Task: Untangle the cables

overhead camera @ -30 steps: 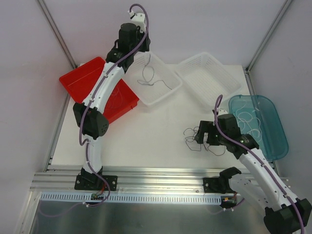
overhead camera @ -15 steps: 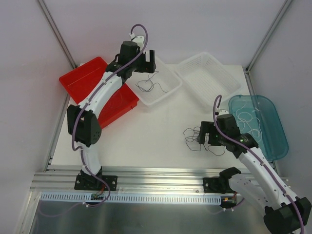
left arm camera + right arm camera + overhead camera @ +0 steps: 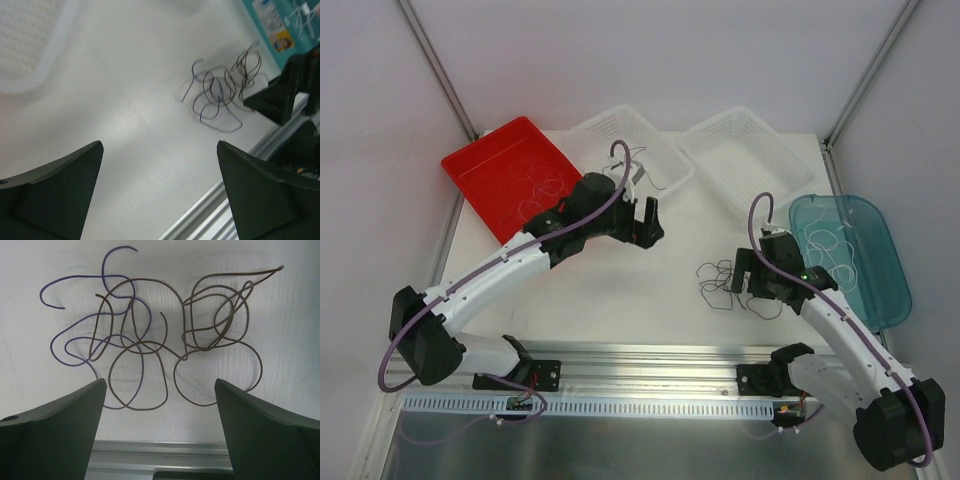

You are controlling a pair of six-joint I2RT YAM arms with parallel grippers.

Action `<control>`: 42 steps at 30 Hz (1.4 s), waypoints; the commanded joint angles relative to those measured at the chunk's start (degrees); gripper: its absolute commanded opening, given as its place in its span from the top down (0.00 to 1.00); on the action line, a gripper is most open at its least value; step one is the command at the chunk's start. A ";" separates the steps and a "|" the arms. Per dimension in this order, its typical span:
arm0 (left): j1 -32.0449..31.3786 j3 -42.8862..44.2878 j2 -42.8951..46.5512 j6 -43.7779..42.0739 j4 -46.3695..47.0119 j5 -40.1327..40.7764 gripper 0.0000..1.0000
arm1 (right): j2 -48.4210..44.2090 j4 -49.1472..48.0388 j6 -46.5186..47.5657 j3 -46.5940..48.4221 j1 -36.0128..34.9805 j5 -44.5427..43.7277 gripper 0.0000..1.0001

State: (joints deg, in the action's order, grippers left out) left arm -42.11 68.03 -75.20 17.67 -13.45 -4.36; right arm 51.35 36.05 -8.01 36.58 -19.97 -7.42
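A tangle of thin cables (image 3: 718, 283) lies on the white table right of centre. In the right wrist view it is a purple cable (image 3: 75, 279) wound through brown loops (image 3: 210, 315). My right gripper (image 3: 741, 281) hangs open just right of the tangle, its nearest loops lying just ahead of the jaws (image 3: 160, 390). My left gripper (image 3: 648, 216) is open and empty over bare table left of the tangle (image 3: 219, 92), which shows ahead of its jaws (image 3: 160, 146). Another dark cable (image 3: 658, 180) lies in the left white basket (image 3: 592, 126).
A red tray (image 3: 480, 165) with pale wire loops sits at the back left. A second white basket (image 3: 745, 155) stands at the back right. A teal tray (image 3: 880, 290) holding white wires lies at the right edge. An aluminium rail (image 3: 650, 355) runs along the table's near edge.
My left gripper opened over the left white basket and let a dark cable drop into it. That arm then swung down toward the table's middle. The right arm barely moved.
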 commanded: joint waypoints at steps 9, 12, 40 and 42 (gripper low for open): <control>-11.06 -17.30 2.25 13.44 -0.43 1.46 0.01 | 12.80 -18.98 -4.11 -5.55 0.37 7.41 0.16; -11.51 -20.38 3.04 15.46 -0.43 2.51 0.02 | 17.10 -23.38 -5.60 -5.64 -0.24 11.90 0.28; -14.49 -18.55 -8.63 21.26 6.86 4.45 0.10 | 18.08 -22.34 -10.71 -0.37 -14.31 7.77 0.61; -15.54 -16.54 -11.70 21.18 7.56 2.87 0.12 | 18.08 -21.99 -10.71 -0.54 -14.31 6.03 0.62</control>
State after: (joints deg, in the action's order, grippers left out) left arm -56.12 47.66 -83.61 38.13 -9.15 0.45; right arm 70.67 12.38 -19.03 34.72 -34.17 1.65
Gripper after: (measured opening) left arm 0.884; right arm 0.383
